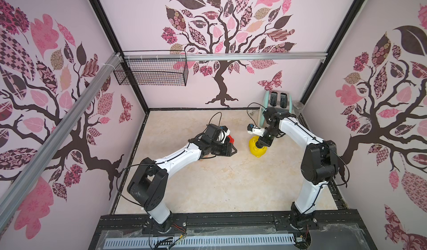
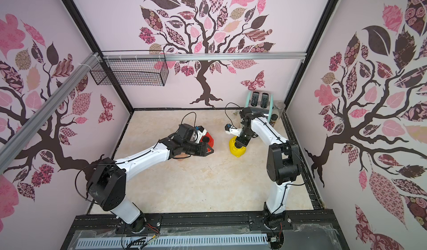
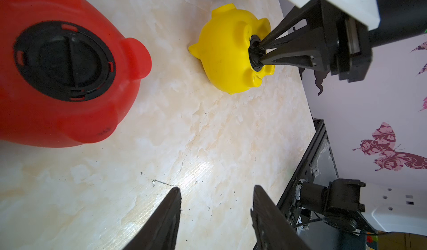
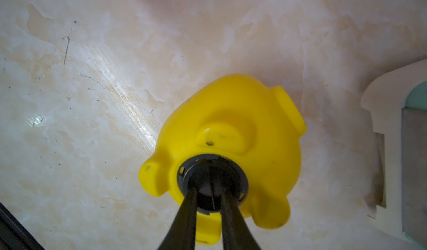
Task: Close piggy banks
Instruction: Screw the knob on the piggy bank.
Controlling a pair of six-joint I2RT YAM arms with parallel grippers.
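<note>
Yellow pig (image 4: 231,121): on its back on the surface (image 4: 92,98), belly hole up.
Plug (image 4: 241,179): black, sitting in that hole.
Right pincer (image 4: 208,188): directly over the plug, fingers nearly together, closing around its centre ridge, not yet gripping it.
Left pincer (image 3: 217,188): spread, empty, near the red pig (image 3: 57,121), well apart from the yellow one.
Next, likely: a twist about the fingers' own axis.

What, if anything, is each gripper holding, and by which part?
The right gripper holds nothing yet, its fingers closing around the central ridge of the black plug in the yellow piggy bank's belly; the left gripper holds nothing.
</note>
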